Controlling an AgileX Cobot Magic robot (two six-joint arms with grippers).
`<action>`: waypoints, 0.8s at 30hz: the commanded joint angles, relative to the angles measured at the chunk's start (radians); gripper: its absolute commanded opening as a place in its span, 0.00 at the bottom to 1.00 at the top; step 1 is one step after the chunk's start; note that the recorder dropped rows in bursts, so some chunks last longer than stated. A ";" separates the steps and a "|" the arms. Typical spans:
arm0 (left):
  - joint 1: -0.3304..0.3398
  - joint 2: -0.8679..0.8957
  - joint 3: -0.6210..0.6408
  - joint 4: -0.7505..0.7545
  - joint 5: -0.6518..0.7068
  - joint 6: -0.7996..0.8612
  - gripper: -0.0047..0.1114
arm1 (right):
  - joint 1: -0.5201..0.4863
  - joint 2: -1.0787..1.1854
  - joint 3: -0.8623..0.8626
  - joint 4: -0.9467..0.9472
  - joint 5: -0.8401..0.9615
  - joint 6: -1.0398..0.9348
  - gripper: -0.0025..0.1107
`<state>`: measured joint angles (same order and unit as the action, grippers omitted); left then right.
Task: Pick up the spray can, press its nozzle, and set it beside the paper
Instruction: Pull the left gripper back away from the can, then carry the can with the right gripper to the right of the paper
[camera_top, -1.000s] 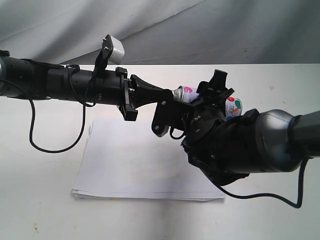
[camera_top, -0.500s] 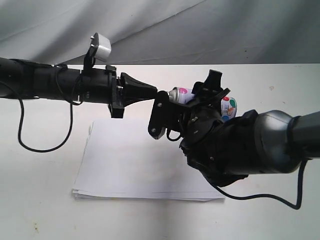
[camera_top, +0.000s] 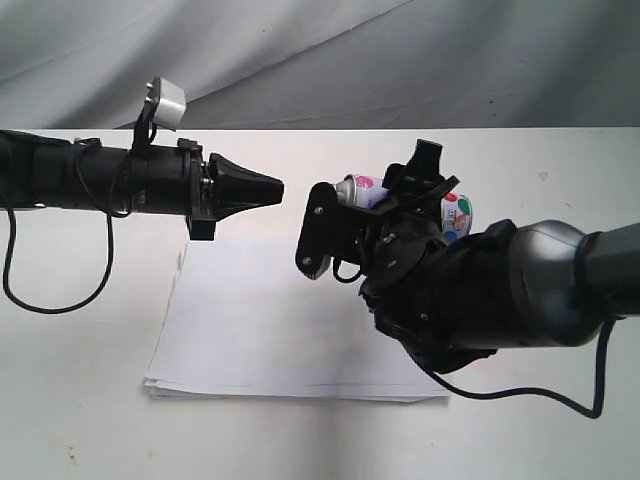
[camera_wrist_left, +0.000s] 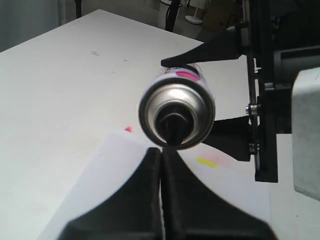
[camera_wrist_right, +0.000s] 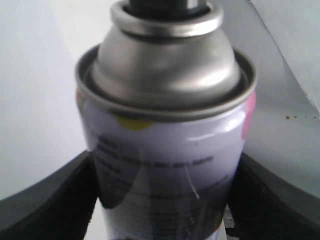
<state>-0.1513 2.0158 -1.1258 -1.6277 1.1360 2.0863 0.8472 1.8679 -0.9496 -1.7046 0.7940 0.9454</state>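
Two grippers face each other above the table (camera_top: 80, 380). The left gripper (camera_top: 276, 186) has its fingers (camera_wrist_left: 145, 200) pressed flat together into one pointed tip, with nothing between them. The right gripper (camera_top: 410, 195) pinches the spray can (camera_top: 362, 189) across its body, a black finger (camera_wrist_right: 45, 200) against each side of the printed label.

Held this way, the can lies roughly level in the air, its black nozzle (camera_wrist_left: 172, 125) turned straight toward the left gripper's tip. In the exterior view a clear gap separates that tip from the can's top; the left wrist view lines the two up, so the gap cannot be judged there.

Beneath both arms lies the paper (camera_top: 260, 330), flat on the table, with a pink tab (camera_wrist_left: 128, 129) and a yellow tab (camera_wrist_left: 206, 161) along one edge. A black plate (camera_top: 318, 225) on the right wrist hangs just beside the can's nozzle end. Grey cloth (camera_top: 300, 60) hangs behind the table.
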 joint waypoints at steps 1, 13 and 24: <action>0.001 -0.075 0.043 -0.062 0.019 0.006 0.04 | 0.002 -0.010 -0.006 -0.040 0.047 0.011 0.02; 0.001 -0.491 0.259 -0.117 -0.202 -0.040 0.04 | 0.002 -0.293 -0.006 0.080 -0.038 0.188 0.02; 0.001 -0.783 0.440 -0.117 -0.249 -0.118 0.04 | 0.002 -0.763 0.076 0.336 -0.116 0.180 0.02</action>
<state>-0.1513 1.3030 -0.7224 -1.7271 0.9150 2.0070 0.8472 1.2235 -0.9138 -1.3957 0.6880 1.1276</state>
